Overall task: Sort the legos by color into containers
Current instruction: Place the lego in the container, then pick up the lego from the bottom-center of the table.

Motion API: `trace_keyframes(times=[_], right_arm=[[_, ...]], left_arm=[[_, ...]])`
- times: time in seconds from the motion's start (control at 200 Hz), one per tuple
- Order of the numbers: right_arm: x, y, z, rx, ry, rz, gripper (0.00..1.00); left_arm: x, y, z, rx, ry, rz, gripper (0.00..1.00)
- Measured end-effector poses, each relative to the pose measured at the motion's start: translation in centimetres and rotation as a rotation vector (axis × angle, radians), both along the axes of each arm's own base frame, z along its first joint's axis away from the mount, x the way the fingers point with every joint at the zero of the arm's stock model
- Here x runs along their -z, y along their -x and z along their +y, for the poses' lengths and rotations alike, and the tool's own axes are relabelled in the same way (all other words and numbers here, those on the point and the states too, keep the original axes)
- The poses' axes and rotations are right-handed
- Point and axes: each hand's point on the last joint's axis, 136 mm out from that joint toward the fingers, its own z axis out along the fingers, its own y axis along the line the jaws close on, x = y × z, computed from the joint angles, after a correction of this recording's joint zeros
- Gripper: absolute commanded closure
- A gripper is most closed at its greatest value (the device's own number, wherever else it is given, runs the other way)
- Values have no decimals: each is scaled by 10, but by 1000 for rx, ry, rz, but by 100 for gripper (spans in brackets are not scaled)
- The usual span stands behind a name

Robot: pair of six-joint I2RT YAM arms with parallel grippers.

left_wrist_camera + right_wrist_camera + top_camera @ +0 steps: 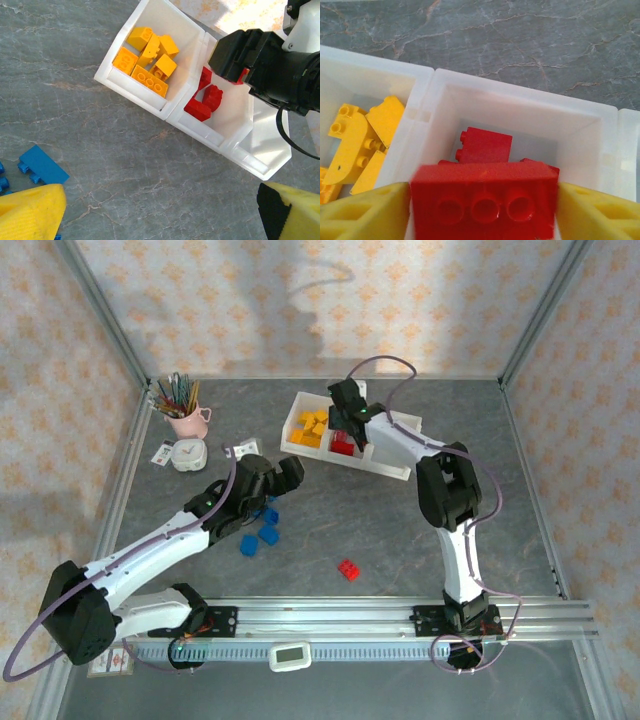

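Top external view: 1 red lego (348,569) lower center; blue legos (262,530) center-left beside left gripper (283,473), fingers spread, empty. Upper center, right gripper (482,207) opens around red brick (484,199) above middle bin (520,107); yellow legos (147,60) in left bin (172,22).

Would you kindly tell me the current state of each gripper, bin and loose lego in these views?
right gripper, opening around a red lego above the middle bin.
left gripper, open, holding nothing.
left bin, holds yellow legos.
middle bin, holds red legos.
right bin, empty.
blue legos, loose on the table.
loose red lego, lying on the table alone.
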Motion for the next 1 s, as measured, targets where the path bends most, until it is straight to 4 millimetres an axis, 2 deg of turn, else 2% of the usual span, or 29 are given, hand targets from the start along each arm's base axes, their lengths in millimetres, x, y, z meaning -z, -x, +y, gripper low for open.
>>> trace_keyframes(times=[0.13, 0.3, 0.445, 0.551, 0.661, 0.846, 0.996], right_arm=[[2, 6, 0, -11, 6, 12, 18], [-3, 44, -11, -37, -2, 48, 16], [-17, 99, -14, -88, -18, 60, 15], [-19, 139, -9, -142, -31, 74, 13], [-7, 180, -6, -191, -24, 115, 13], [22, 251, -5, -271, -8, 213, 13], [35, 302, 12, -355, -25, 259, 11]], left_arm=[[-1, 0, -1, 7, 3, -1, 1], [-2, 2, -5, 32, 22, 4, 1], [-11, 11, -7, 60, 66, -10, 1], [-7, 20, -5, 70, 92, -1, 1], [5, 32, -6, 83, 104, 28, 1], [19, 55, -21, 141, 107, 71, 1], [27, 66, -24, 145, 119, 91, 1]])
